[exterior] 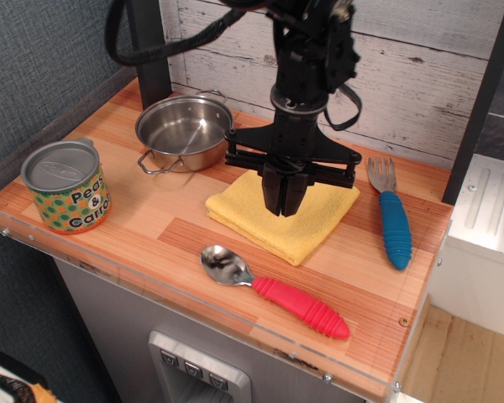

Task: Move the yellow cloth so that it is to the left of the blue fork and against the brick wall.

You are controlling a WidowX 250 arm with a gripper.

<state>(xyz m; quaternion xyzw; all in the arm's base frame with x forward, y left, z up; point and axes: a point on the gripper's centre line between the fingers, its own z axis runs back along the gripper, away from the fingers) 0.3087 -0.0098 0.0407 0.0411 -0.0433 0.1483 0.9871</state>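
Observation:
The yellow cloth [242, 210] lies flat in the middle of the wooden counter [143, 214], a short way in front of the whitewashed plank wall [420, 75]. The blue fork [395, 228] lies to the cloth's right, tines toward the wall. My gripper [287, 206] points straight down over the cloth's middle. Its two fingers are drawn together with their tips just above the cloth, holding nothing. The cloth is not lifted.
A steel pot [185, 130] stands at the back left by the wall. A peas-and-carrots can [67, 186] stands at the front left. A red-handled spoon [277, 292] lies near the front edge. A dark textured side panel [42, 67] bounds the left.

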